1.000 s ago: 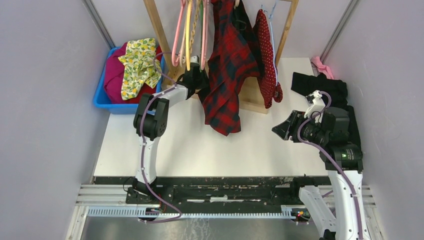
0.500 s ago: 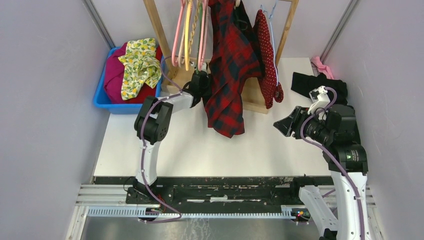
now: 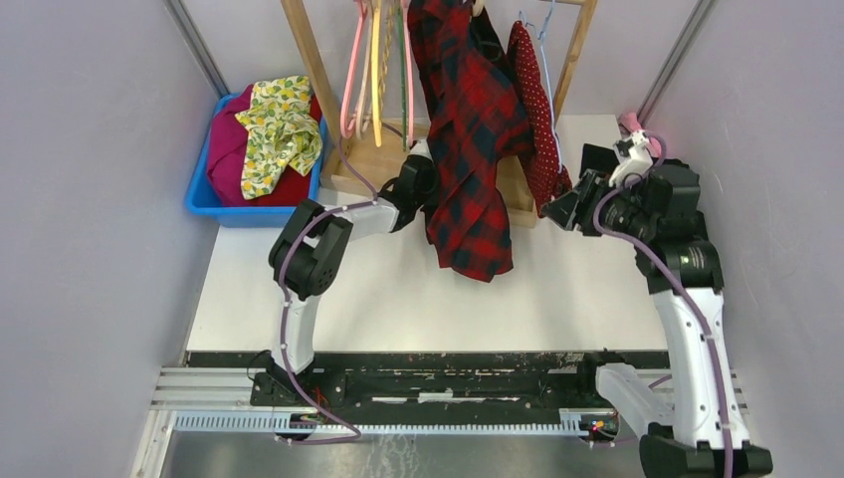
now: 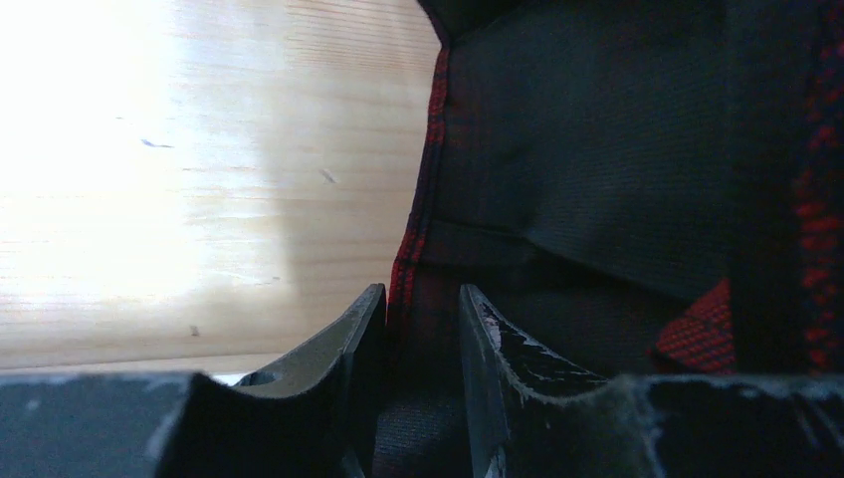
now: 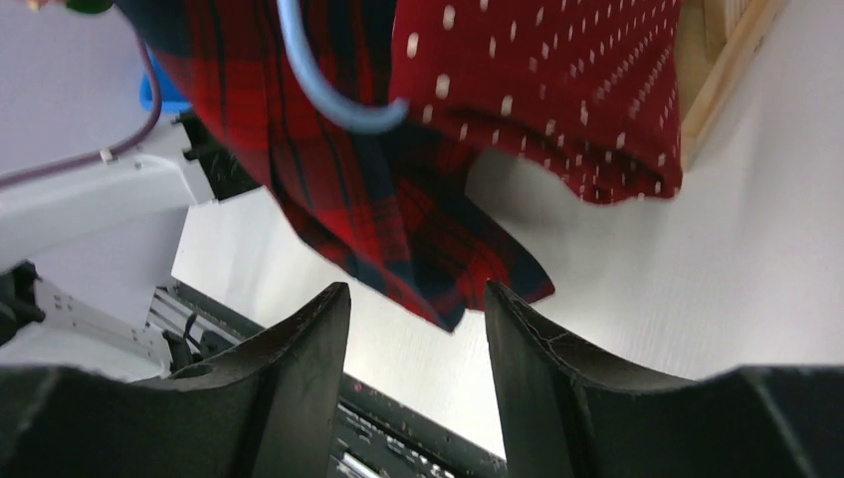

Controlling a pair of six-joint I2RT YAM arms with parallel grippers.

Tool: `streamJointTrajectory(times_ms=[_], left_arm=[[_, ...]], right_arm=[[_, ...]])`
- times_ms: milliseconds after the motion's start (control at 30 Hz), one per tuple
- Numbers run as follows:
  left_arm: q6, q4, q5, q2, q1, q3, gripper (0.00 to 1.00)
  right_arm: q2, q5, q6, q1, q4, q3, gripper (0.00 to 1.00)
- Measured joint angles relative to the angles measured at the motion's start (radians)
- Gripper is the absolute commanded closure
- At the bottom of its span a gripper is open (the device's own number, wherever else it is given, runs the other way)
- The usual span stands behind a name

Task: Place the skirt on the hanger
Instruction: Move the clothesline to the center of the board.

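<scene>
**Top view with both wrist views.** The skirt point(image 3: 530, 100) hangs at the far-right end of the rack point(image 3: 304, 60). Its long axis runs down from the rail towards the table point(image 3: 328, 289), with the hem as the near end. The hanger point(image 3: 544, 55) lies along the skirt's right side. Whether the cloth already sits on its wire cannot be told.

The right claw point(image 3: 560, 206) stands just near and right of the hem and seems not to touch it. Its fingers are spread and empty. In the right wrist view the skirt point(image 5: 557, 90) fills the upper right. The hanger's wire point(image 5: 328, 95) curves to the skirt's left, in front of the plaid point(image 5: 338, 199). The right claw point(image 5: 418, 349) points up below them with nothing in its gap.

The left claw point(image 3: 423, 179) is at the plaid point(image 3: 473, 149), left of the skirt. Its wrist view shows the plaid's seamed edge point(image 4: 423, 199) running down between narrowly set fingers point(image 4: 328, 368). A firm pinch cannot be confirmed.

**Judgement:** the right arm is the nearer to both skirt and hanger. The coming move turns on a short reach far and left from the hem, up along the skirt's axis.
</scene>
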Motion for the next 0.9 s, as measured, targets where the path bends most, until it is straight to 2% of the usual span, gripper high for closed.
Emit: streamJointTrajectory(times_ms=[200, 433, 567, 700, 833, 900], left_arm=[[-0.002, 0.012, -0.001, -0.003, -0.058, -0.002, 0.61], [-0.014, 0.011, -0.001, -0.003, -0.099, 0.009, 0.61], [-0.018, 0.011, 0.001, 0.003, -0.112, 0.019, 0.61], [-0.019, 0.009, -0.003, 0.003, -0.119, 0.020, 0.53], [-0.019, -0.002, -0.002, -0.021, -0.117, 0.003, 0.50], [-0.019, -0.056, 0.002, -0.067, -0.109, -0.028, 0.49]], right_arm=[[0.135, -0.001, 0.017, 0.000, 0.082, 0.064, 0.43], [0.187, -0.008, 0.048, 0.000, 0.152, 0.115, 0.42], [0.190, 0.000, 0.044, 0.000, 0.151, 0.116, 0.43], [0.180, 0.054, 0.027, 0.000, 0.130, 0.106, 0.43], [0.097, 0.150, 0.001, 0.000, 0.087, 0.018, 0.43], [0.048, 0.177, -0.002, 0.000, 0.075, -0.044, 0.42]])
